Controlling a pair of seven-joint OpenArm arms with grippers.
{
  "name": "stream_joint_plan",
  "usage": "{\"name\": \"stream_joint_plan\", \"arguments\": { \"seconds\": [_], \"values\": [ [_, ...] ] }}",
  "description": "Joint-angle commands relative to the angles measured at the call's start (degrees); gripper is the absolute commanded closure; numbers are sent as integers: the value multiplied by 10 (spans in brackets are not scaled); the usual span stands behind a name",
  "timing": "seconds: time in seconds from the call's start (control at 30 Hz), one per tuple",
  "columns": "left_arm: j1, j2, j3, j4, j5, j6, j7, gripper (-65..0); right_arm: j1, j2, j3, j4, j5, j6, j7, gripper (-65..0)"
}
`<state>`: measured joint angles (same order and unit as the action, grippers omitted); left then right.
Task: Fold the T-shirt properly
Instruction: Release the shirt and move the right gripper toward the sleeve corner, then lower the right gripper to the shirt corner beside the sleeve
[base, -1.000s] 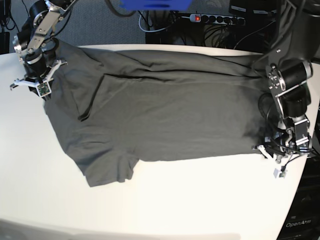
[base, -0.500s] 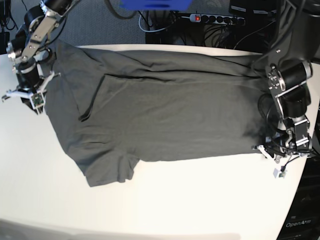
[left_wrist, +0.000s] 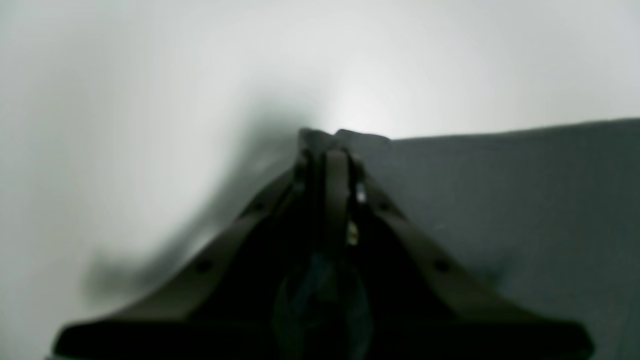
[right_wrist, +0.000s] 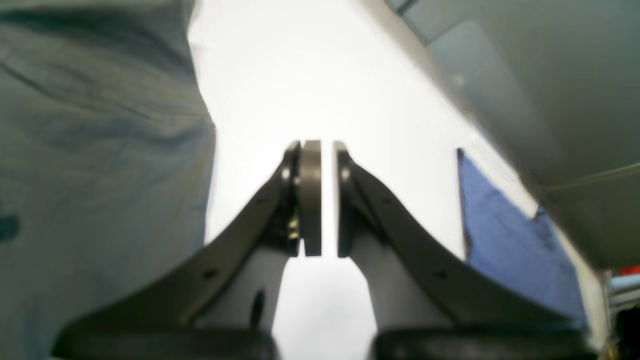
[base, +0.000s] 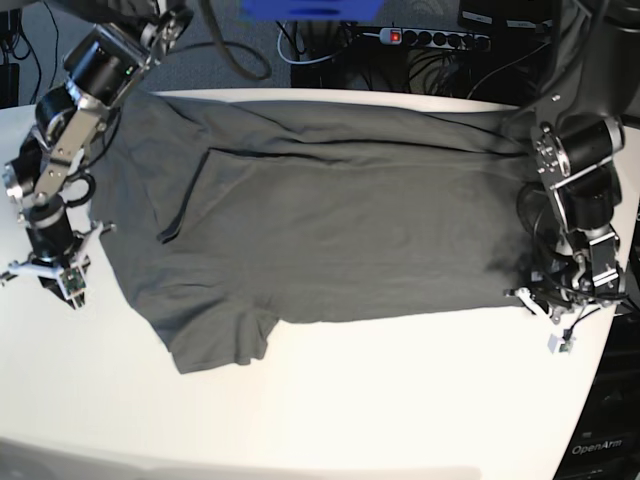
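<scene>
Matt wrinkled cloth T-shirt (base: 330, 230), smooth white table (base: 350, 400)

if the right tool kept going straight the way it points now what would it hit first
Probably just the bare white table. The right tool is shut and empty, with the T-shirt lying off to one side of its line, though depth is hard to judge.

Bright overhead light; table (base: 330, 400) glares white; both wrist views blurred, edges dim.

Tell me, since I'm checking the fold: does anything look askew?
Yes. The T-shirt lies slanted on the table, wrinkled, with one sleeve jutting at the front edge. The left gripper pinches its corner.
</scene>
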<state>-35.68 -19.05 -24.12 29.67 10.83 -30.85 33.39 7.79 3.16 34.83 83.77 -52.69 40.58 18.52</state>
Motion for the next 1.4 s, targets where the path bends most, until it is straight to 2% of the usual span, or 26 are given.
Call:
{"name": "stream_joint_plan", "arguments": {
  "seconds": [0.0, 0.13, 0.3, 0.53, 0.67, 0.9, 1.2, 1.37],
  "values": [
    [-1, -1, 1, -2, 13, -1, 31, -19, 24, 8, -1, -3, 9, -6, 12, -38],
    [-1, -1, 1, -2, 13, -1, 32, -19, 73, 9, -4, -73, 7, -6, 12, -39],
    [-1, -1, 1, -2, 13, -1, 32, -19, 127, 4, 1, -166, -33, -6, 7, -39],
    [-1, 3, 0, -2, 13, 0, 33, -19, 215, 7, -24, -275, -43, -6, -89, -41],
    [-1, 7, 0, -2, 13, 0, 33, -19, 238, 16, -62, -319, -97, -6, -109, -41],
    [-1, 8, 0, -2, 13, 0, 31, -19, 220, 15, -121, -330, -175, -6, -108, -42],
    [-1, 10, 0, -2, 13, 0, 32, -19, 227, 16, -187, -330, -180, -6, -109, -44],
    [-1, 19, 0, -2, 13, 1, 32, -19, 247, 15, -190, -330, -180, -6, -109, -48]
  ]
}}
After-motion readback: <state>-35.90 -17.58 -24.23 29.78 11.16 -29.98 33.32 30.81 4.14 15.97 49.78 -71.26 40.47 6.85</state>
